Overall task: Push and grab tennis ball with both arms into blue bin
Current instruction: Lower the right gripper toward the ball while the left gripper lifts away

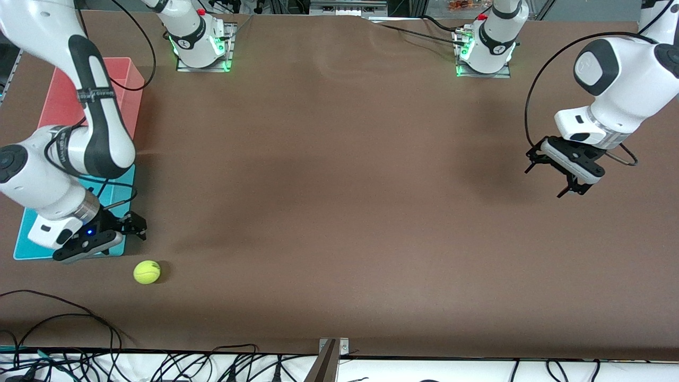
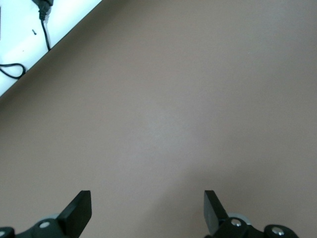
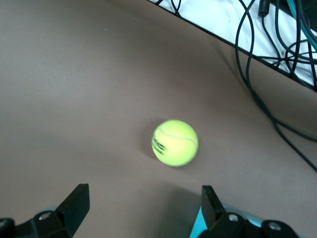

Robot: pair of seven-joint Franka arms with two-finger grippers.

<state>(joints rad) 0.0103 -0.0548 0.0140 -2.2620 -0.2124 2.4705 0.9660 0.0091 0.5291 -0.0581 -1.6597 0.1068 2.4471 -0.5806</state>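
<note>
A pink-red bin (image 1: 127, 74) sits on the brown table (image 1: 339, 185), black cables (image 1: 159, 366) along its front edge

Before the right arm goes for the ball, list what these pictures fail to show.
- Blue bin: front view, mostly covered by the right arm; its inside is hidden.
- Pink-red bin: partly covered by the same arm.
- Right gripper: over the blue bin's corner; well above the table, its exact height not shown.
- Tennis ball: its print is blurred in the right wrist view.
- Left gripper: only the open fingertips show in the left wrist view, over bare table.
</note>
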